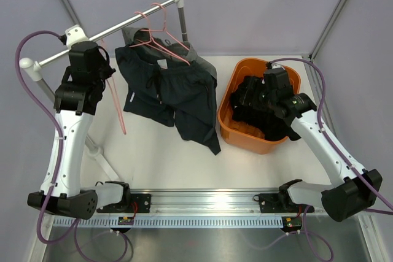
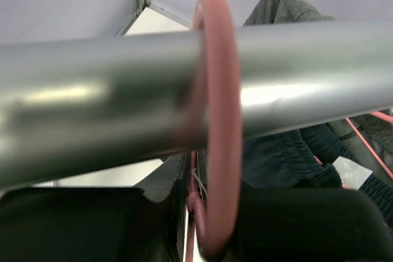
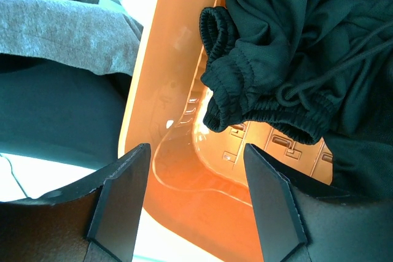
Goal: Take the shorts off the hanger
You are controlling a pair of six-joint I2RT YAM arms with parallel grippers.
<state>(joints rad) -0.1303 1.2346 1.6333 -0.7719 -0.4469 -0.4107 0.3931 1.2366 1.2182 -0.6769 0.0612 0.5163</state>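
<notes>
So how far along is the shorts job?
Done: black shorts lie in the orange basket, right claw open above it. In hand: left claw pinches an empty pink hanger hooked on the rail. Left: navy shorts and a grey pair hang from other hangers on that rail.

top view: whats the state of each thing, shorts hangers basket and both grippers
black shorts: off the hanger, bunched in the orange basket
navy shorts: hanging on the loaded pink hanger
grey shorts: hanging behind the navy pair
empty pink hanger: hooked over the rail
left gripper: shut on the empty pink hanger
right gripper: open, empty, over the basket
</notes>
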